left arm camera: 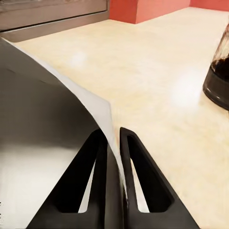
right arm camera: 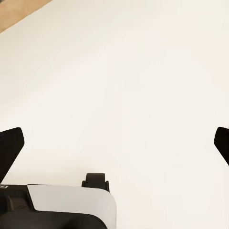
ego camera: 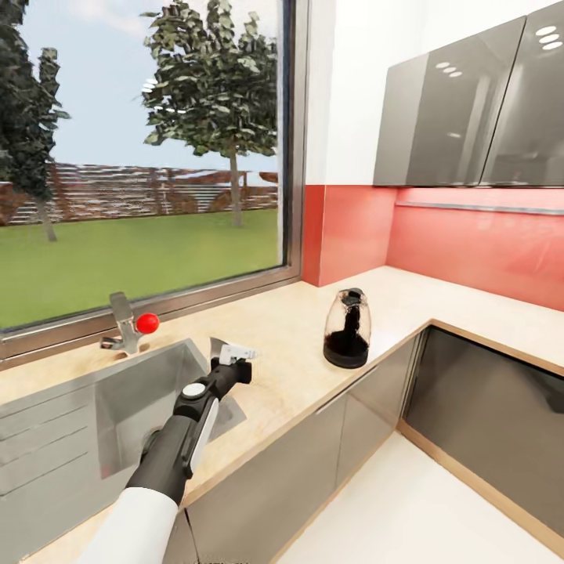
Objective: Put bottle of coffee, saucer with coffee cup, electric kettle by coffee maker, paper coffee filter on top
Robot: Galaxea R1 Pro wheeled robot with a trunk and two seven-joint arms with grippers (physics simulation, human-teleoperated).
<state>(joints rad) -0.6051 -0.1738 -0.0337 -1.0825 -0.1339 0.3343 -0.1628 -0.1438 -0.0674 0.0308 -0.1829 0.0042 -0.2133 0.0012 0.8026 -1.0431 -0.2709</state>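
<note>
White, thin paper coffee filter (left arm camera: pixel 71 109) sat pinched in the left gripper (left arm camera: pixel 113 143) above the beige countertop (ego camera: pixel 290 345); the right gripper (right arm camera: pixel 114 143) gaped wide, empty.

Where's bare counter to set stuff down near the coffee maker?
Bare counter between the sink and the coffee maker, and behind the maker toward the red wall. Tighter at the sink's corner, where the left end effector holds the paper filter.

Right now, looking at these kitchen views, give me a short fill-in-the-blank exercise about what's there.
1. The left end effector is pinching a thin paper ____.
2. The coffee maker stands on the ____.
3. The faucet by the sink carries a knob coloured ____.
4. The right end effector's fingers stand ____.

Missing words: filter; countertop; red; open
</note>
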